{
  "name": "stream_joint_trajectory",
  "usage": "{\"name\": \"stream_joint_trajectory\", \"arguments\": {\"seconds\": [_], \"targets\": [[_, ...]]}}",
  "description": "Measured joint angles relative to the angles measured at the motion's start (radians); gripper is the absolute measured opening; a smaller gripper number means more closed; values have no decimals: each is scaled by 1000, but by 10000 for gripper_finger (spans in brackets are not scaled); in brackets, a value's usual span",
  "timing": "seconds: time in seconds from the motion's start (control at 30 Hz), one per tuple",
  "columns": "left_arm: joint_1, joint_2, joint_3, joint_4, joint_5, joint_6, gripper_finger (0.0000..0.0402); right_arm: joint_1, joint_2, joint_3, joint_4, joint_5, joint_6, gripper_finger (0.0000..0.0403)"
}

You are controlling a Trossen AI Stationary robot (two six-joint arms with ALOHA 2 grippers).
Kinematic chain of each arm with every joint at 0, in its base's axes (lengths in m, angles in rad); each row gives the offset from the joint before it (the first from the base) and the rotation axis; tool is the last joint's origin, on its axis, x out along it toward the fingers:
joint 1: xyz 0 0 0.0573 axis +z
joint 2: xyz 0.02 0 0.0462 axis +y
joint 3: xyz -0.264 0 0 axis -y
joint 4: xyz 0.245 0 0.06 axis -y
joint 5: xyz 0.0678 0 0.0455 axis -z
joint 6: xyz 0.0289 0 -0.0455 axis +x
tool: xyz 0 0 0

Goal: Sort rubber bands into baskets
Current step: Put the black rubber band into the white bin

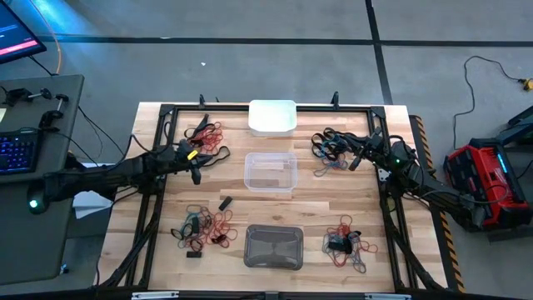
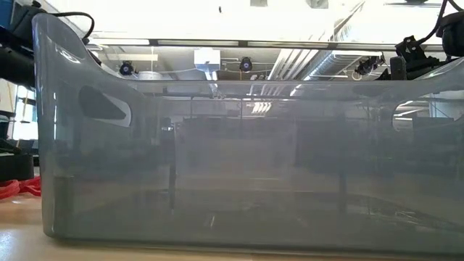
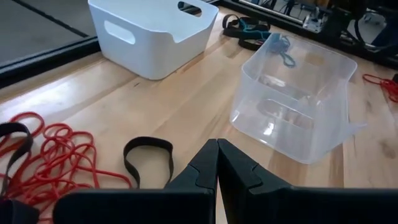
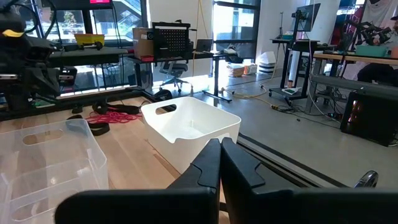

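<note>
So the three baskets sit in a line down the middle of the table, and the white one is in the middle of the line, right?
Not quite. The three baskets do sit in a line down the middle of the table, but the clear basket is the middle one. The white basket is at the far end and the grey basket at the near end. The high view shows it.
</note>
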Motion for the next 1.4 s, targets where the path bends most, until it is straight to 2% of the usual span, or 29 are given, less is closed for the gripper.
{"name": "stream_joint_trajectory", "arguments": {"seconds": [0.17, 0.3, 0.4, 0.67, 0.8, 0.9, 1.13, 1.27, 1.4], "targets": [[0, 5, 3, -1, -1, 59, 0, 0, 0, 0, 0, 0, 0, 0], [0, 5, 7, 78, -64, 46, 0, 0, 0, 0, 0, 0, 0, 0], [0, 5, 8, 98, -74, 45, 0, 0, 0, 0, 0, 0, 0, 0], [-1, 12, 8, 29, -45, 98, 0, 0, 0, 0, 0, 0, 0, 0], [1, 21, 21, 75, -35, 87, 0, 0, 0, 0, 0, 0, 0, 0], [0, 30, 74, 30, 34, 86, 0, 0, 0, 0, 0, 0, 0, 0], [7, 117, 167, -60, 44, 81, 0, 0, 0, 0, 0, 0, 0, 0], [8, 203, 208, -136, 57, 73, 1, 0, 0, 0, 0, 0, 0, 0], [8, 306, 251, -134, 31, 73, 8, 0, 0, 0, 0, 0, 0, 0]]}}
